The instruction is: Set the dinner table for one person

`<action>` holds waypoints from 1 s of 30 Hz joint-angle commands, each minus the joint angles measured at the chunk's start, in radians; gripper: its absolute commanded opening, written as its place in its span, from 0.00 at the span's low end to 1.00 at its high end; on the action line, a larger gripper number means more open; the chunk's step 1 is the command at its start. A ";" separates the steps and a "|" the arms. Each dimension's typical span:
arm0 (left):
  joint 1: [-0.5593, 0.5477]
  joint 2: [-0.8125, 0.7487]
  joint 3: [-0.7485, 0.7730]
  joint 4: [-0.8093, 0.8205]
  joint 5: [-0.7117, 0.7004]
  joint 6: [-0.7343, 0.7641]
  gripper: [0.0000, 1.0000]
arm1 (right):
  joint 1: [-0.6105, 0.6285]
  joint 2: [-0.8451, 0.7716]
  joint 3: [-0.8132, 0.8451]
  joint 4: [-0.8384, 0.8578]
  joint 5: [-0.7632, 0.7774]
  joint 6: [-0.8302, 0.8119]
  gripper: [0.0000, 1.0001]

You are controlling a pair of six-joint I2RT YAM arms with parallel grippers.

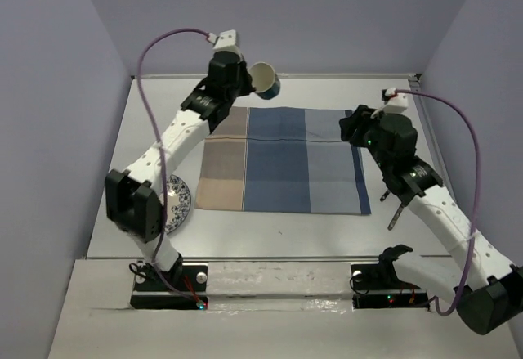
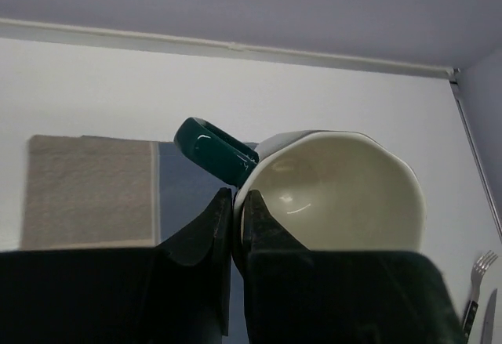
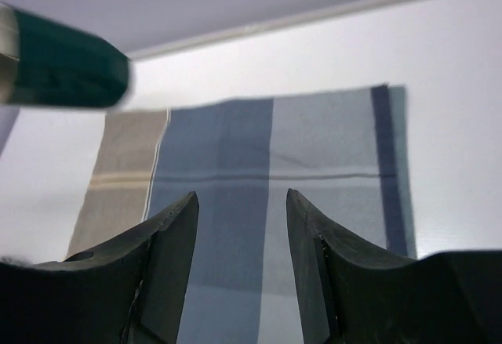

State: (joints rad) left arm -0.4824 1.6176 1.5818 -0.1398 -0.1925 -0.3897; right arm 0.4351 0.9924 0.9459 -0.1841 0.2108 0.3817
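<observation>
Grey walls close in a plain white worktop (image 1: pixel 278 232) that fills the overhead view. A blue-and-tan plaid placemat (image 1: pixel 282 159) lies flat at its middle. Left end effector (image 2: pixel 238 203) is pinching the rim of a cup (image 1: pixel 265 79), one finger inside and one outside, beyond the mat's far left corner. The cup is tipped on its side. The left wrist view shows the cup's cream inside, its dark green handle, and a fork (image 2: pixel 480 269) and knife (image 2: pixel 490 313) at the lower right edge. Right end effector (image 3: pixel 241 195) hangs spread over the mat's right part with nothing between the fingers; its own view catches the cup as a green blur, upper left. Only the overhead view shows a blue-patterned plate (image 1: pixel 178 204) on the worktop, just left of the mat and partly under the left arm.
</observation>
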 commanded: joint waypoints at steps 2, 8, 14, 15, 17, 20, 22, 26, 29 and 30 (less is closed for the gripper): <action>-0.163 0.310 0.413 0.003 -0.004 -0.005 0.00 | -0.045 -0.089 0.094 -0.072 0.125 -0.033 0.53; -0.265 0.873 1.336 -0.312 -0.013 0.018 0.00 | -0.065 -0.123 0.100 -0.083 0.156 -0.021 0.53; -0.277 0.834 1.060 -0.146 -0.002 -0.014 0.00 | -0.065 -0.169 0.090 -0.081 0.133 -0.010 0.52; -0.281 0.887 1.092 -0.158 -0.007 -0.012 0.00 | -0.065 -0.170 0.090 -0.083 0.133 -0.013 0.52; -0.295 0.964 1.288 -0.254 -0.021 -0.012 0.00 | -0.065 -0.173 0.093 -0.083 0.136 -0.023 0.52; -0.301 1.010 1.368 -0.299 -0.031 -0.021 0.00 | -0.065 -0.179 0.090 -0.081 0.130 -0.018 0.52; -0.311 0.961 1.240 -0.249 -0.042 -0.015 0.00 | -0.065 -0.182 0.082 -0.080 0.125 -0.017 0.52; -0.323 0.949 1.187 -0.208 -0.061 -0.005 0.00 | -0.065 -0.181 0.068 -0.075 0.108 -0.012 0.52; -0.323 0.996 1.254 -0.236 -0.059 -0.015 0.00 | -0.065 -0.190 0.060 -0.072 0.102 -0.010 0.52; -0.323 1.011 1.267 -0.239 -0.050 -0.018 0.00 | -0.065 -0.192 0.059 -0.072 0.102 -0.009 0.52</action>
State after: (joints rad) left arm -0.7902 2.6846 2.7663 -0.4923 -0.2337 -0.3908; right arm 0.3740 0.8230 1.0126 -0.2802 0.3241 0.3706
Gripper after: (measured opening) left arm 0.146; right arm 0.523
